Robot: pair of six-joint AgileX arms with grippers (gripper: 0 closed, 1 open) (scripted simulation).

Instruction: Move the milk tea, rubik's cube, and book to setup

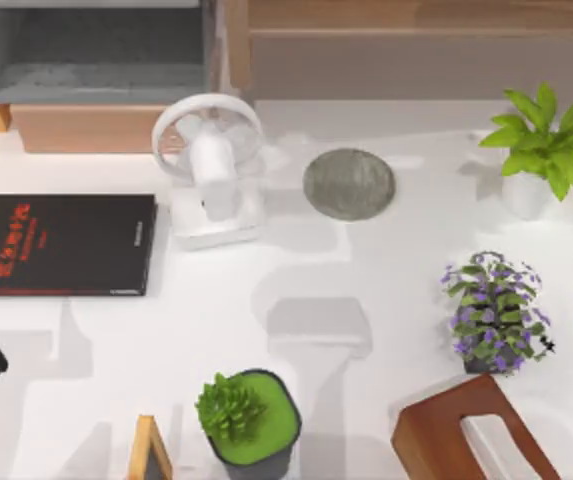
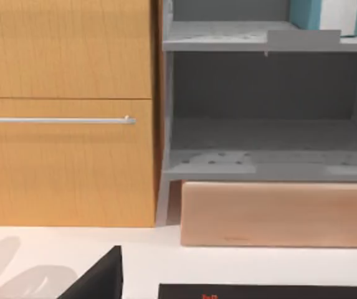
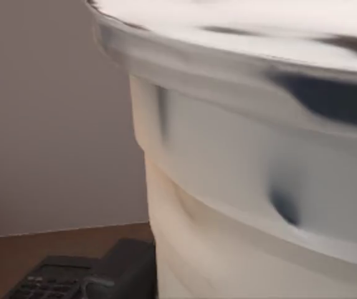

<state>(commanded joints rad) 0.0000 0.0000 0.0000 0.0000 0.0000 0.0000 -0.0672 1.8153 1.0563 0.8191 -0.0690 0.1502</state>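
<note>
A: Shelf unit (image 2: 265,106) straight ahead of the left wrist, black book on the table in front of it. Milk tea (image 3: 253,187) sits right up against the right wrist.

B: Gripped? Can't tell. I'd guess it's being carried; next needs an upright set-down.

Book (image 2: 324,14): black cover with red writing, lying flat on the white table in front of the open cabinet unit, seen in the left wrist view. Only its far part is in frame there, cut off by the picture's edge.

Milk tea (image 3: 253,162): very close in the right wrist view. White lid rim above, clear cup wall below it, pale beige drink showing through the plastic. The cup appears tilted in the frame. Whether anything grips it cannot be told.
</note>
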